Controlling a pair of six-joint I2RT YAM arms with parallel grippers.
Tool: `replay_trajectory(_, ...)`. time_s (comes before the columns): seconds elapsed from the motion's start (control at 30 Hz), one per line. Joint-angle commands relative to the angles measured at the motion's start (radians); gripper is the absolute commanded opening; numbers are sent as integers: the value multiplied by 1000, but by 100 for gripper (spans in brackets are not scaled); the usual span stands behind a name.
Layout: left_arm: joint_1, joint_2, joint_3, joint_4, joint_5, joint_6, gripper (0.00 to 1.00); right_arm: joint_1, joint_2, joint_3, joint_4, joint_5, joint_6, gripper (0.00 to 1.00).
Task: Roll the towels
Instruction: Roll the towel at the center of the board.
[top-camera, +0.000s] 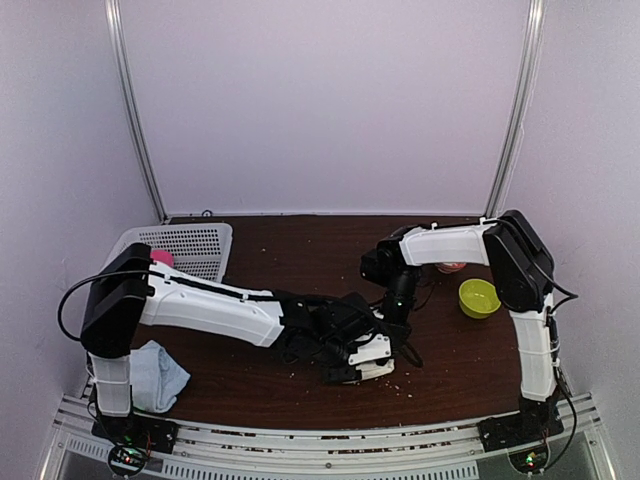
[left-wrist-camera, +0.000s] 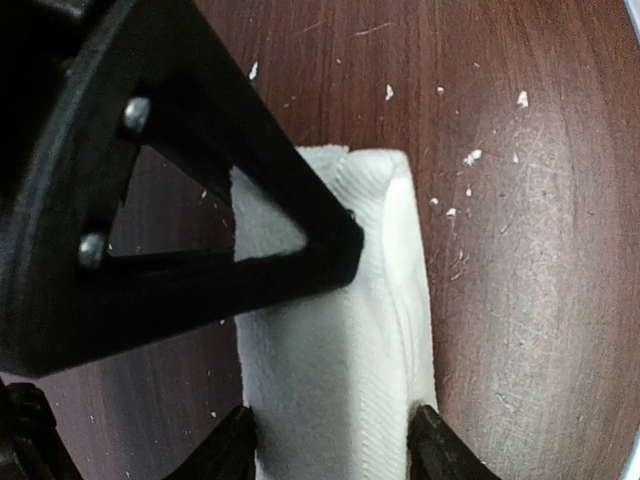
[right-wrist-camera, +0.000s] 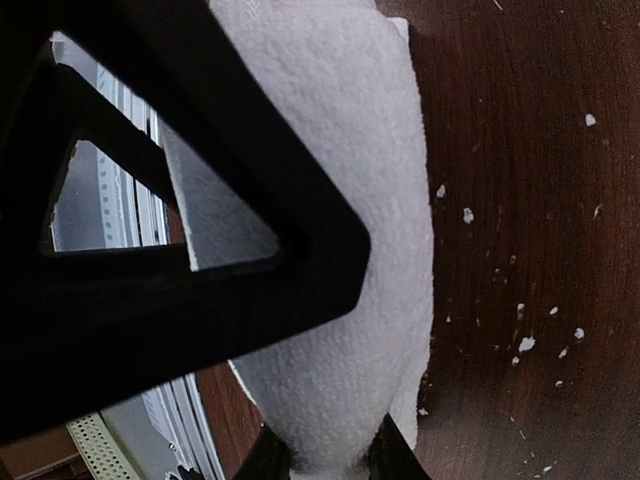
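**A:** Why do both arms crowd into the lower middle of the overhead view?

**B:** The cream-white towel (left-wrist-camera: 340, 340) lies there on the dark table (top-camera: 300, 250), and I judge that rolling limp cloth takes two holds. One keeps the bundle tight while the other guides it. The towel already looks doubled or partly rolled, with a rounded, thick end toward the top of the left wrist's frame.

**A:** How are the jaws on the left gripper (left-wrist-camera: 335, 445) set?

**B:** They are part-way spread, about as wide as the towel. At the bottom of that frame one tip bears on each long edge, so the cloth is held across its width. It isn't visibly crushed, so I take the grip to be light.

**A:** And the right gripper (right-wrist-camera: 330, 455)?

**B:** It is much narrower. At the bottom of its frame the tips pinch the towel and the cloth gathers into a neck between them. It widens again toward the top of the picture.

**A:** What is the black triangular frame (left-wrist-camera: 250, 290) at the upper left of the left wrist's picture?

**B:** It is a finger-like part lying over the cloth. I cannot tell which arm it belongs to.

**A:** Where is the other towel?

**B:** The pale blue towel (top-camera: 158, 375) sits crumpled at the lower left of the overhead view, beside the left arm's base and well apart from both grippers. It is not yet rolled. A white basket (top-camera: 195, 240) stands at the upper left, and a yellow-green bowl (top-camera: 478, 297) at the right.
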Motion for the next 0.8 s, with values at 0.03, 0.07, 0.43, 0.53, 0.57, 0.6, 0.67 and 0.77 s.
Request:
replay_trajectory(0.03,-5,61,57,-35,-24,27,51,6,56,-14,35,58,-5,9)
replay_trajectory(0.07,-5,68,59,-36,-24,27,50,6,56,-15,34,56,-5,9)
replay_trajectory(0.43,-29,116,74,-41,-34,40,51,-16,73,19,-3,2,-18,9)
replay_trajectory(0.53,-30,146,93,-77,-38,34,48,-17,66,25,-5,-4,-18,9)
replay_trajectory(0.57,-30,154,97,-88,-41,33,45,-17,63,26,-11,-7,-22,9)
replay_trajectory(0.6,-30,164,102,-99,-46,32,41,-17,58,31,-15,-10,-28,10)
replay_trajectory(0.67,-30,167,105,-108,-54,31,31,-18,42,33,-26,-14,-37,11)
replay_trajectory(0.77,-30,163,104,-107,-61,30,20,-28,1,33,-49,-29,-61,15)
